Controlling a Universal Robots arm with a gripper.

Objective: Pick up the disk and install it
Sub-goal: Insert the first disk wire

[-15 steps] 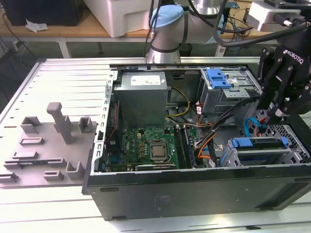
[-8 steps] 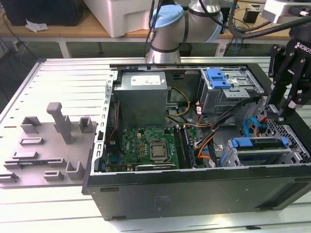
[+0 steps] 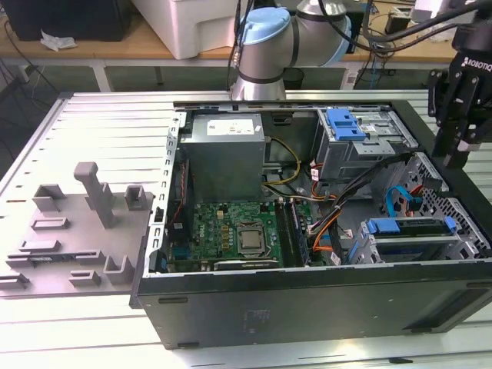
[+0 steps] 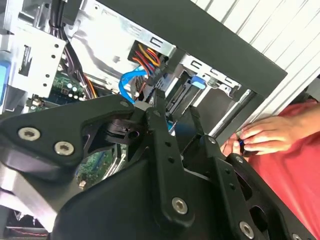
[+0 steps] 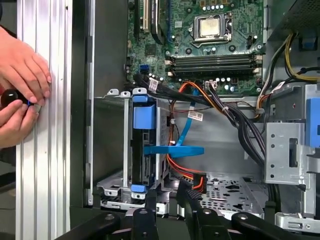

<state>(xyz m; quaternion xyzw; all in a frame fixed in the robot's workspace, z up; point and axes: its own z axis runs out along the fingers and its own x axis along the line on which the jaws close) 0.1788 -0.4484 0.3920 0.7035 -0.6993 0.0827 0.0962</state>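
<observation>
The disk (image 3: 405, 227), silver with a bright blue carrier rail, sits in the drive cage at the case's corner on the exterior view's right. In the first wrist view the disk (image 5: 142, 145) shows edge-on, standing in its cage slot. My black gripper (image 3: 455, 156) hangs above that corner of the case, apart from the disk. In both wrist views my gripper (image 5: 167, 212) (image 4: 175, 114) is open with nothing between its fingers, pointing down toward the cage.
The open black case (image 3: 307, 307) holds a motherboard (image 3: 238, 234), a grey power supply (image 3: 227, 154), cable bundles and a second cage with a blue latch (image 3: 346, 123). A person's hands (image 5: 20, 95) (image 4: 260, 137) rest outside the case wall. A grey fixture plate (image 3: 77, 223) lies on the exterior view's left.
</observation>
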